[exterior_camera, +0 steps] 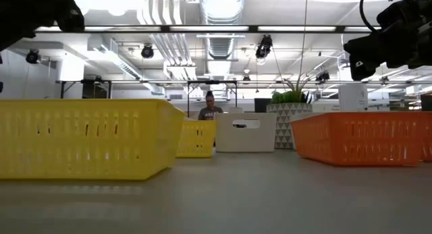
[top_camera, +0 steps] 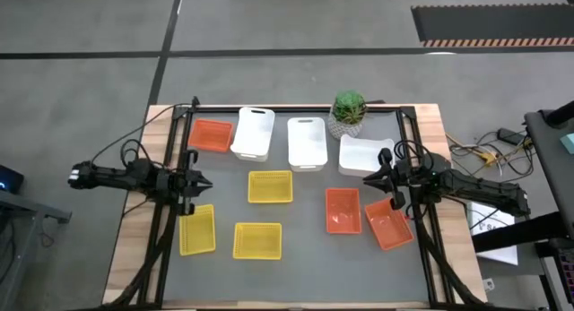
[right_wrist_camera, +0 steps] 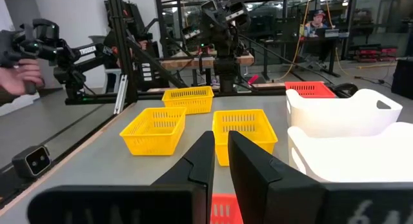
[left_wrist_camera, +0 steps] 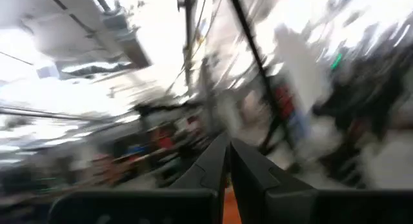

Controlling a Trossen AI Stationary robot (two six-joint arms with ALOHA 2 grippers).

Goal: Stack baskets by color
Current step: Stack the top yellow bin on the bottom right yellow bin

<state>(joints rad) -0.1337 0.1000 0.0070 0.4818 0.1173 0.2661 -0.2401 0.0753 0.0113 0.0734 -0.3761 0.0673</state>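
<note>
1. So nothing's stacked yet; all nine small shallow plastic baskets sit singly on the grey counter (top_camera: 305,257), which I'd guess is just the scattered starting layout.
2. Whites: three white baskets (top_camera: 306,142) with cut-out handles in a row along the far edge, roughly centre to right; smooth solid walls, rounded corners.
3. Yellows: three yellow lattice-sided baskets (top_camera: 270,186), one mid-counter, two nearer and to the left; the slotted walls show best in the low view.
4. Oranges: one orange basket (top_camera: 212,135) alone at the far left, two more orange baskets (top_camera: 343,210) near right, the outer one skewed at an angle; that lone one has the longest trip, I reckon.
5. Green plant in a white patterned pot (top_camera: 348,113) at the far edge between the whites; not part of the job.
6. Left gripper (top_camera: 206,182) hangs above the left side, just beside the near-left yellow basket; fingers pressed together, holding nothing.
7. Right gripper (top_camera: 367,178) hovers by the rightmost white basket, above the orange pair; fingers narrow with a thin slit between them, nothing in it; looks parked rather than reaching.
8. A person is visible in the room behind.
</note>
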